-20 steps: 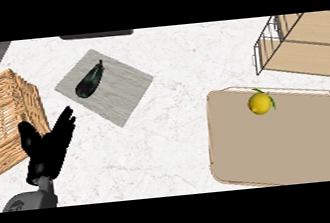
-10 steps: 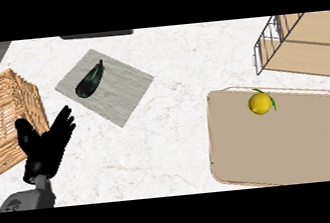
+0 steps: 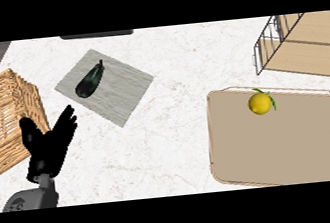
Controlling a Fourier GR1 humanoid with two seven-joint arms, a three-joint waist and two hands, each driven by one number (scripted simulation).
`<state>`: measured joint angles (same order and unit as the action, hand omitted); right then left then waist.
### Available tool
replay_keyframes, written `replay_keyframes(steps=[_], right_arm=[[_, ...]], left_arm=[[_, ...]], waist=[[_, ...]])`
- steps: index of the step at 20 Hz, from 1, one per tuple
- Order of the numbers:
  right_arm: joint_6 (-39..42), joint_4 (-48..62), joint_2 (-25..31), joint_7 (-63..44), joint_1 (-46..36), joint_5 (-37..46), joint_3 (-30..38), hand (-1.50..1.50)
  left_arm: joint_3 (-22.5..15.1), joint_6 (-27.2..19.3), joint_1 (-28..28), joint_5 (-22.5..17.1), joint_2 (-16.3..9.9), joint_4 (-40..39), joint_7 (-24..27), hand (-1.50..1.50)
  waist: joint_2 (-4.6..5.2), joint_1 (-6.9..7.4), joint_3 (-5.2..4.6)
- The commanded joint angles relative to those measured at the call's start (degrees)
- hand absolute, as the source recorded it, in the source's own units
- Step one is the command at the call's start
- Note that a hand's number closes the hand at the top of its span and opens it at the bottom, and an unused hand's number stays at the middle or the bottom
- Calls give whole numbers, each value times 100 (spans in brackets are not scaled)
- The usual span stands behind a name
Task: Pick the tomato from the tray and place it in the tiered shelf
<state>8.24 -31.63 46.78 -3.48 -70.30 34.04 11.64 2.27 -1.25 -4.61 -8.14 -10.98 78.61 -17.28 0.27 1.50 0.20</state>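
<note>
A round yellow fruit with a green stalk (image 3: 260, 103) lies on the beige tray (image 3: 290, 146) near its far edge, at the right. No red tomato shows; this yellow fruit is the only thing on the tray. The tiered shelf (image 3: 310, 44), dark wire with wooden boards, stands at the top right, just beyond the tray. My left hand (image 3: 47, 147) rests open at the lower left, fingers up, far from the tray. My right hand is out of the picture.
A wicker basket (image 3: 2, 124) stands at the left edge, close to my left hand. A dark eggplant (image 3: 89, 80) lies on a grey mat (image 3: 118, 95) at the upper left. Bare white marble counter lies between mat and tray.
My left hand has barely moved; nothing else has moved.
</note>
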Motion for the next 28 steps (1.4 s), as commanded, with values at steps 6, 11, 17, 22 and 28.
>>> replay_keyframes(steps=[6, 11, 17, 22, 28], right_arm=[[-161, 458, 85, -245, -337, -236, 494, 150], [-618, 701, -5, -199, -393, -536, 910, -150], [-493, 894, 247, -118, -487, -1259, 1652, -150], [-784, 948, 365, -299, -572, -1675, 2107, -150], [-1712, 977, 968, -417, -455, -1389, 2099, -150]], left_arm=[[90, 70, 29, -41, -76, 34, -180, 0], [132, 188, 157, -114, -26, -34, -6, 0], [183, 152, -38, -53, 10, -348, 113, 0], [148, 82, 43, 61, -20, -157, 56, 0], [52, 81, 60, 88, 16, 48, -132, 0]], waist=[[-2, -32, -19], [14, 8, -18], [32, -43, -19], [18, -43, -18], [27, -14, -16]])
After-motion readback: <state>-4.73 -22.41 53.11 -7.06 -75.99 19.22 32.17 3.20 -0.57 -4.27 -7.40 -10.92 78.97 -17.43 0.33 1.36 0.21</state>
